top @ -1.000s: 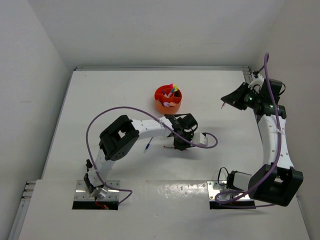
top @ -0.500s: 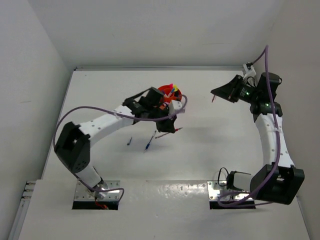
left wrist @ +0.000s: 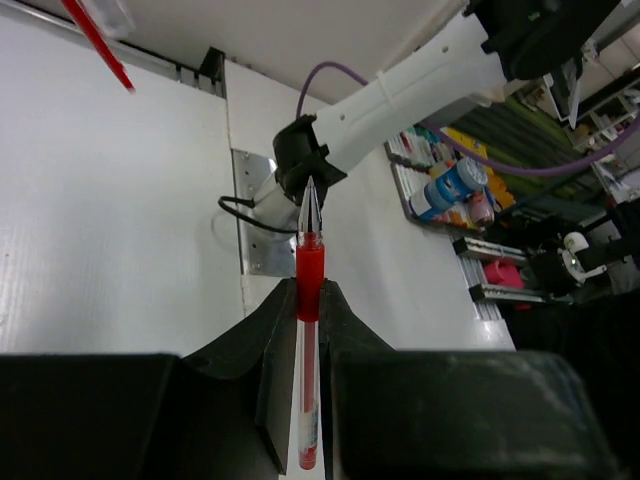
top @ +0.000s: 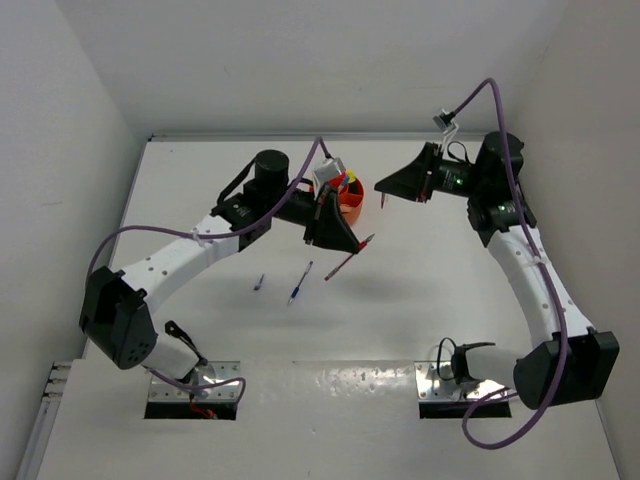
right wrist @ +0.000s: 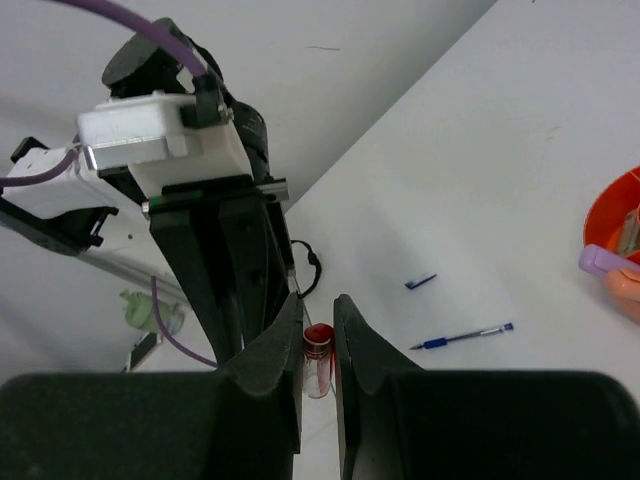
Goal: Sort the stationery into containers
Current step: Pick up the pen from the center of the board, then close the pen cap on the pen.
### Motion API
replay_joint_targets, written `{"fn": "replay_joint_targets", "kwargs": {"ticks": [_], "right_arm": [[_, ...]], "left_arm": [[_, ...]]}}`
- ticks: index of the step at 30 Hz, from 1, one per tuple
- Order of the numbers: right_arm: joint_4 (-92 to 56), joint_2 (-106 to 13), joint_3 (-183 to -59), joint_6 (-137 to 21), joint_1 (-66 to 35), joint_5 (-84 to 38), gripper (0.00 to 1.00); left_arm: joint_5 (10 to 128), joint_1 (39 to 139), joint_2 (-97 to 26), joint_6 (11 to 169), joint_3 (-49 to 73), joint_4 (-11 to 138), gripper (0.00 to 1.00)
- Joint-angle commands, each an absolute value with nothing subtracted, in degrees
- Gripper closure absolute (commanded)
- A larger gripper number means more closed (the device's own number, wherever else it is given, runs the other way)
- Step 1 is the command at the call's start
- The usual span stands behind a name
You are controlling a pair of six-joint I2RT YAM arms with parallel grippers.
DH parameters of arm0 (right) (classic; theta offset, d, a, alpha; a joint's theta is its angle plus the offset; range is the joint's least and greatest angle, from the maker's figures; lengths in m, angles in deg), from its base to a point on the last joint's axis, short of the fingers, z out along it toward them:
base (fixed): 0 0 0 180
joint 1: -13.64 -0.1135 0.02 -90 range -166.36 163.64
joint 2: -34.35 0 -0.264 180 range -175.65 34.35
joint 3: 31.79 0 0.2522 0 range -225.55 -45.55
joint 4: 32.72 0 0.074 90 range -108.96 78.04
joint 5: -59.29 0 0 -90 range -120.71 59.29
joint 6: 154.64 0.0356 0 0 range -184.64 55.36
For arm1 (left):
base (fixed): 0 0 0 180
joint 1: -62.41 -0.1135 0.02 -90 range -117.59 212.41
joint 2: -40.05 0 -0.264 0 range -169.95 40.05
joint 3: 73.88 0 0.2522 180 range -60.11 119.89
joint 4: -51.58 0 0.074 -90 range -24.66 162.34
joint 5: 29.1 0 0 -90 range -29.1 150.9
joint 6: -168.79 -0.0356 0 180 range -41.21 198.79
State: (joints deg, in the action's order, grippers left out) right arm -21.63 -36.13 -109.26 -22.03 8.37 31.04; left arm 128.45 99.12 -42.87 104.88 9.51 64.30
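left tool (left wrist: 307, 300) clamped tight on red pen (left wrist: 309, 262), aloft at 6 o'clock of orange tub (right wrist: 608, 205) | right tool (right wrist: 318, 315) pinching red pen's cap, aloft at tub's 3 o'clock | tub at table (top: 200, 200) 12 o'clock | blue pen (top: 300, 283) flat on table, tub's 7 o'clock

The top external camera looked steeply down from above and behind the arm bases, far enough back to take in the whole table (top: 450, 290) and both arms. The left wrist camera sat close behind the left gripper (left wrist: 308, 292) and looked along its fingers across the table toward the right arm (left wrist: 410, 95). The right wrist camera, just as close behind the right gripper (right wrist: 318, 335), faced back at the left arm (right wrist: 150, 140), and it shared the blue pen (right wrist: 465, 337) and the orange tub (right wrist: 612, 225) with the overhead view.
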Motion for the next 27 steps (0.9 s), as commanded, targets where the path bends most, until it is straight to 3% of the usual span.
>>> {"fn": "replay_joint_targets", "kwargs": {"ticks": [1, 5, 9, 17, 27], "right_arm": [[-25.27, -32.89, -109.63, -22.2, 5.83, 24.95, 1.0], [-30.73, -30.78, -105.41, -16.93, 4.33, 18.0, 1.0], [-25.39, -30.43, -107.16, -16.73, 3.1, 10.44, 1.0], [-12.99, -30.51, -111.12, -16.39, 0.55, -5.12, 1.0], [-10.25, -31.3, -112.17, -12.96, -0.77, -11.11, 1.0]], "left_arm": [[128.23, 97.49, -40.99, 116.12, 11.26, 50.01, 1.0], [125.51, 96.95, -41.42, 125.53, 10.37, 41.27, 1.0], [121.99, 96.17, -41.78, 127.66, 11.07, 39.41, 1.0], [113.65, 95.81, -43.97, 113.17, 17.75, 60.93, 1.0], [108.1, 95.81, -45.47, 109.38, 18.63, 68.5, 1.0]]}}
